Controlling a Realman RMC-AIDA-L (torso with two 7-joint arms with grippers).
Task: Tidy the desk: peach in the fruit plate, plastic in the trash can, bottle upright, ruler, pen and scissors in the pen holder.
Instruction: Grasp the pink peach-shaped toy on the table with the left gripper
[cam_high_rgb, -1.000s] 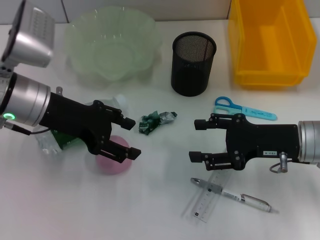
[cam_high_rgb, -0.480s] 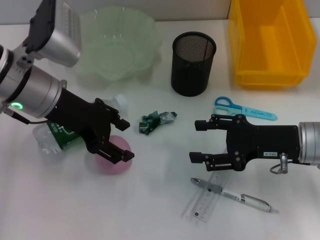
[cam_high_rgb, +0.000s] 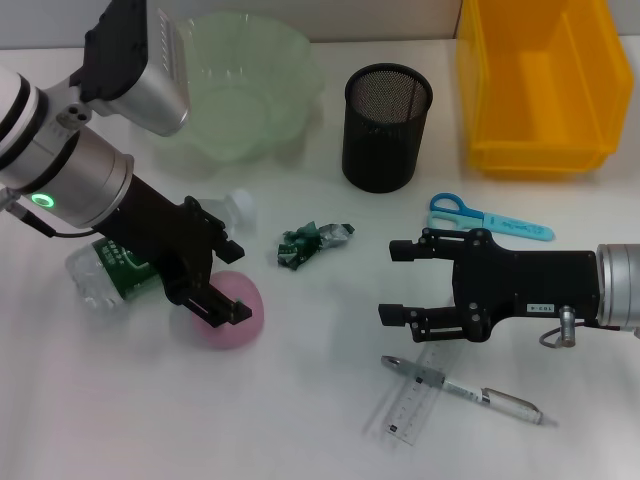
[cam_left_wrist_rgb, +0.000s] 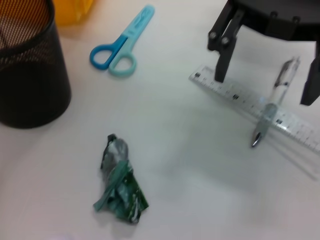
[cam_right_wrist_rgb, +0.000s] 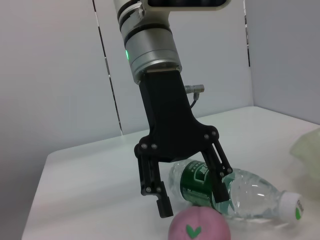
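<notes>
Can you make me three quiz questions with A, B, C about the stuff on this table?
1. Where does the pen lie?
A. across the ruler
B. in the pen holder
C. in the yellow bin

2. What colour is the peach?
A. blue
B. pink
C. black

3. How is the bottle?
A. standing up
B. lying on its side
C. inside the fruit plate

Answers:
1. A, the pen crosses the clear ruler on the table, near the right gripper.
2. B, it is pink, with the left gripper open above it.
3. B, it lies flat on the table beside the peach.
</notes>
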